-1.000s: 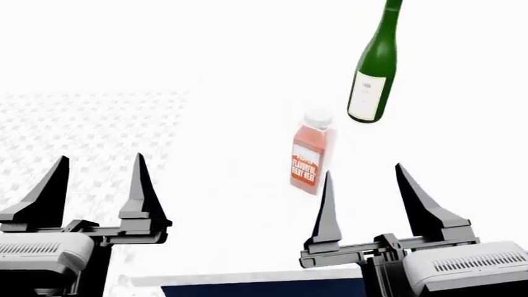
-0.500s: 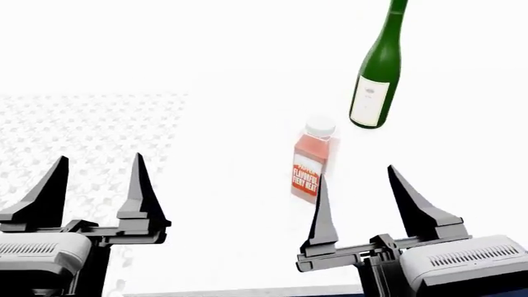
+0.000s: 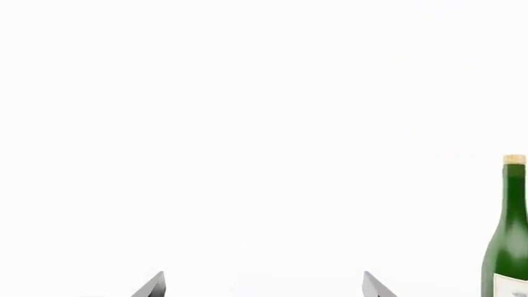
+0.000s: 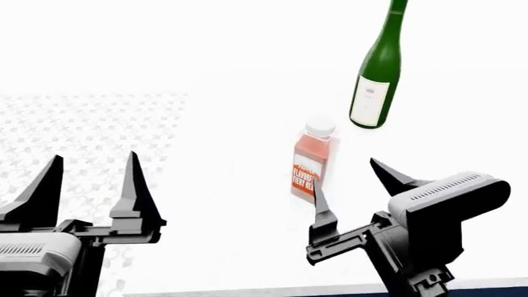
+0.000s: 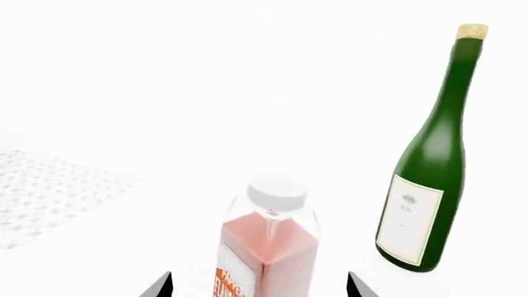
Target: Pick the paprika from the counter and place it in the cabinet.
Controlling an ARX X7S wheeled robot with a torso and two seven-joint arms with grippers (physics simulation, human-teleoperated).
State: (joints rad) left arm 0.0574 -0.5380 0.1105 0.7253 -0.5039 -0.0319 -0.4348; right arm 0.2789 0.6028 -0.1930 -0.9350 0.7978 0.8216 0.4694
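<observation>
- I see the paprika (image 4: 312, 162) standing upright on the white counter (image 4: 231, 74), a small clear bottle of red-orange powder with a white cap and a red label.
- My right gripper (image 4: 353, 187) is tilted and sits just in front of the paprika, its dark fingers spread apart.
- One right finger (image 4: 321, 209) overlaps the bottle's lower edge in the head view; I cannot tell whether it touches.
- In the right wrist view the paprika (image 5: 268, 244) stands between the two fingertips, which show only as dark points on either side of it.
- A green wine bottle (image 4: 377, 74) with a pale label stands upright behind the paprika and to its right, near it but apart.
- The same wine bottle (image 5: 433, 161) shows in the right wrist view with a cork-coloured top.
- My left gripper (image 4: 91, 182) is at the left of the head view, well apart from both bottles, fingers spread and holding nothing.
- Beneath it, the counter carries a faint dotted pattern (image 4: 83, 136).
- The left wrist view shows only the two fingertips, the plain white surface, and the wine bottle (image 3: 507, 235) at the edge.
</observation>
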